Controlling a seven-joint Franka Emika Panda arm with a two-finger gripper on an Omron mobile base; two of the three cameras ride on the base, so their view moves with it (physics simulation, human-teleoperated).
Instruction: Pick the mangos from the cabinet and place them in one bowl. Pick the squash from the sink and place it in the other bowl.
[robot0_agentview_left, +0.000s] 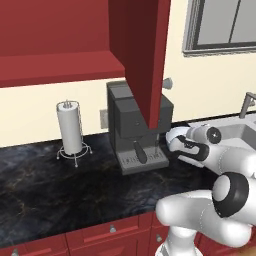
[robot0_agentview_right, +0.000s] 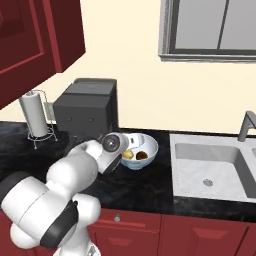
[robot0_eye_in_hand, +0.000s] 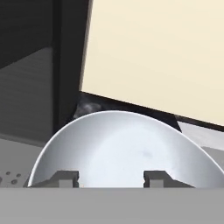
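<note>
The claw (robot0_eye_in_hand: 111, 177) is down at the bowl's rim, tips spread apart with the rim between them. Both mangos (robot0_agentview_right: 135, 155) sit inside that bowl on the worktop (robot0_agentview_right: 150, 185) beside the coffee machine (robot0_agentview_right: 87, 107), so the squash job looks next.

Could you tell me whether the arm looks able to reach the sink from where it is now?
Probably yes: the sink lies just beside the bowl where the pincer is, with bare counter between.

The arm (robot0_agentview_right: 95, 160) hides part of the bowl (robot0_agentview_right: 148, 145) holding the mangos (robot0_agentview_right: 135, 155).
</note>
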